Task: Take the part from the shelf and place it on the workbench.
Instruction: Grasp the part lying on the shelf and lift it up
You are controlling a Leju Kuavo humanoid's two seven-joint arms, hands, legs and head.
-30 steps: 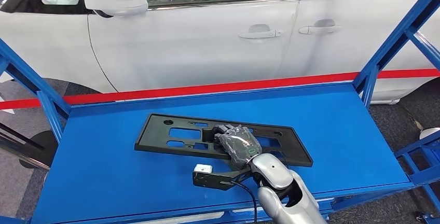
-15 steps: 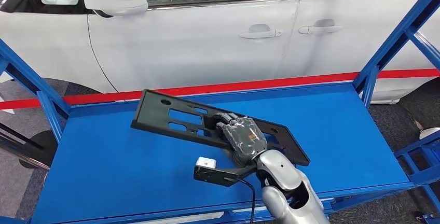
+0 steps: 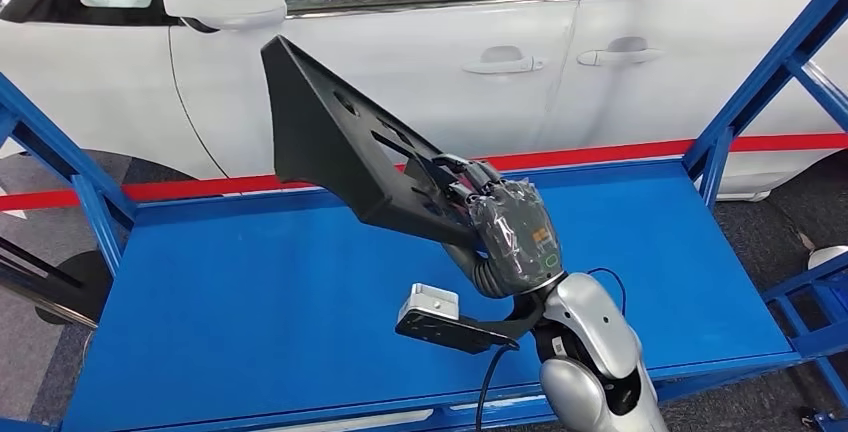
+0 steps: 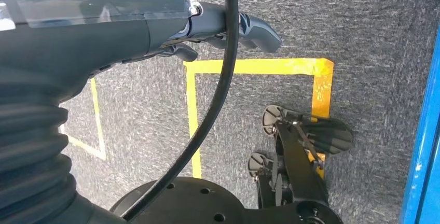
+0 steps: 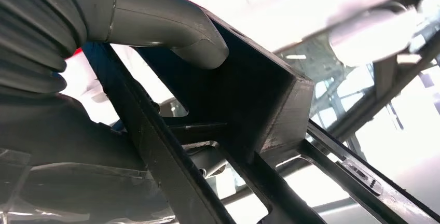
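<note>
right hand (image 3: pixel 510 237) gripping the black part (image 3: pixel 350 147), now lifted clear off the blue shelf (image 3: pixel 230 302) and tilted steeply, was lying flat a second ago, left hand (image 4: pixel 171 27) hanging empty, fingers loosely curled

A long black slotted plastic panel (image 3: pixel 345 147), gripped near its middle by the robot's right hand (image 3: pixel 510 232), slants clear above the blue metal shelf (image 3: pixel 250 302), over its middle, one end toward the far left corner. Behind the shelf's far edge stands a white car (image 3: pixel 400 82).
</note>
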